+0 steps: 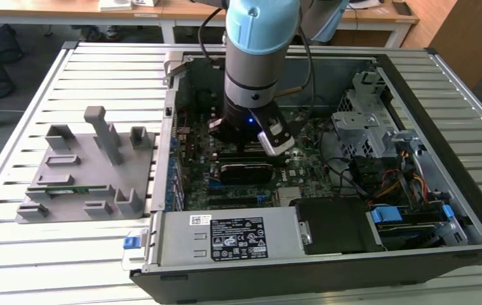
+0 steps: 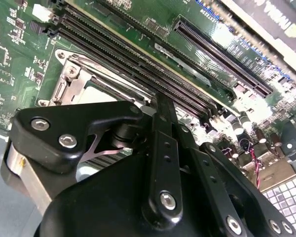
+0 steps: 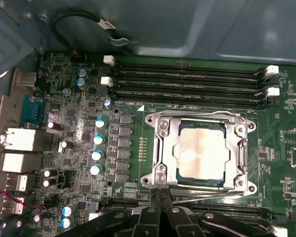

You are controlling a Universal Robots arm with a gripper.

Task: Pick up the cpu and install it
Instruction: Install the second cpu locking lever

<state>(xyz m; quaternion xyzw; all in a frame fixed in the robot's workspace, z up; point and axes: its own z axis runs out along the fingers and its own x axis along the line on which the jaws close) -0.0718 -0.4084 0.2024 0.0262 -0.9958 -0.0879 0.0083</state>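
Motherboard (image 3: pixel 79 123) fills the floor of the open computer case (image 1: pixel 444 210), which lies on its side on a slatted metal surface (image 1: pixel 20 248), and the arm (image 1: pixel 258 57) reaches straight down into the middle of it. The cpu (image 3: pixel 201 150) already sits in its socket: in the first wrist view its shiny silver top shows through the square opening of the metal socket frame (image 3: pixel 160 148) that lies closed around it, held at the corners by screws. The end effector (image 3: pixel 160 210) hovers just beside the socket's edge, its black fingers (image 3: pixel 163 202) drawn together into a narrow tip with nothing between them, and not touching the chip as far as I can see. In the second wrist view the end effector's black linkage (image 2: pixel 163 163) crowds the foreground, with the socket frame and a pale patch of the cpu (image 2: pixel 96 94) peeking out behind it. Rows of long black memory slots (image 3: pixel 187 81) run alongside the socket, on the side away from the fingers, and more slots lie right under the fingertips. A column of blue-topped capacitors (image 3: pixel 97 140) stands near the socket's other side. Out on the surface, toward the exterior view's left, a grey parts holder (image 1: pixel 84 171) with upright posts stands right next to the case, with a green memory stick (image 1: pixel 67 189) lying in it.
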